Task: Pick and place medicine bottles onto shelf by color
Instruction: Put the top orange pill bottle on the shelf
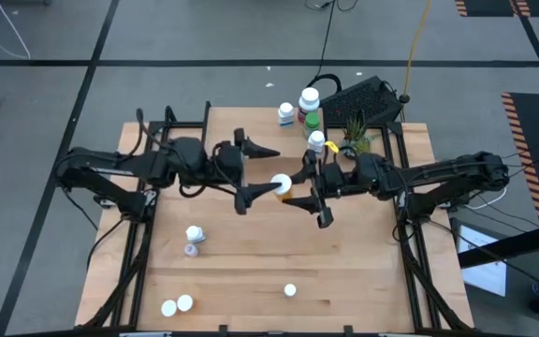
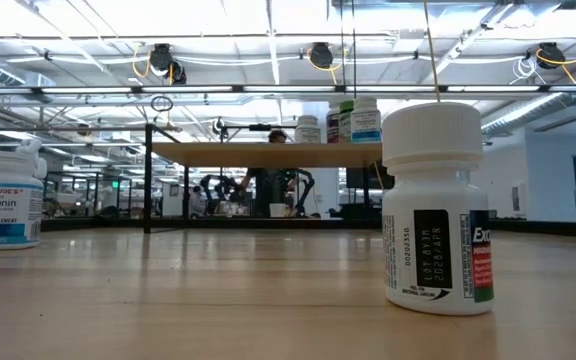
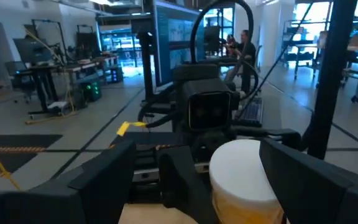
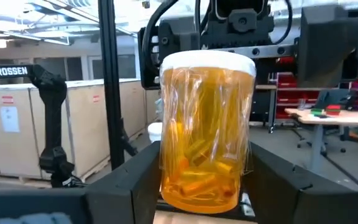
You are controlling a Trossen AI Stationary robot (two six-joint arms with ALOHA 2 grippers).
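Observation:
An orange medicine bottle (image 4: 205,130) with a white cap (image 1: 281,183) stands upright in the air over the table's middle, with my right gripper (image 1: 299,191) shut on it. My left gripper (image 1: 266,174) faces it from the table's left, open. Its fingers (image 3: 107,174) stand on either side of the cap (image 3: 241,168); whether one touches it I cannot tell. The shelf (image 2: 268,153) stands at the table's far edge with several bottles (image 1: 311,110) on it. My right gripper pinches the lower part of the orange bottle's body (image 4: 166,183) between its two fingers (image 4: 132,186). The fingers come about level from the table's right. The bottle stands upright with its cap up, lifted clear of the table.
Loose bottles lie on the table at the near left (image 1: 194,240), the near left corner (image 1: 177,305) and near the front edge (image 1: 290,290). A small green plant (image 1: 356,137) and a black keyboard (image 1: 363,97) are at the far right. In the low view a white bottle (image 2: 434,210) stands close.

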